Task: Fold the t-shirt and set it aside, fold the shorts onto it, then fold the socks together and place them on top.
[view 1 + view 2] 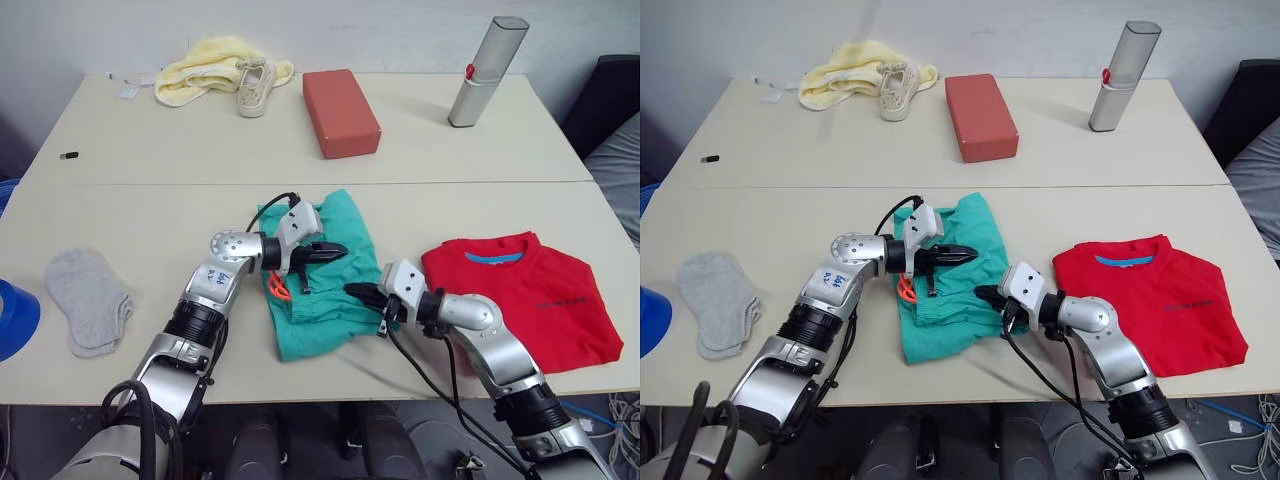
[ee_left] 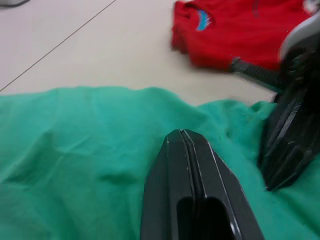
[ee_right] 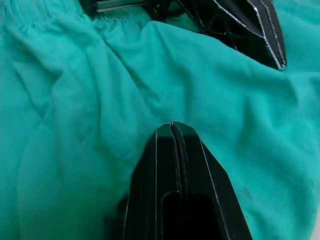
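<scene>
With the t-shirt [image 1: 520,295] already folded at the robot's right, both closed, empty claws, left claw [image 1: 338,250] and right claw [image 1: 352,290], over the shorts [image 1: 322,280] mid-tabletop should probably pinch one edge evenly before folding.

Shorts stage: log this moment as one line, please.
stage: folding shorts | left gripper: shut, over shorts | right gripper: shut, at shorts' edge | t-shirt: folded, set aside | socks: untouched
</scene>
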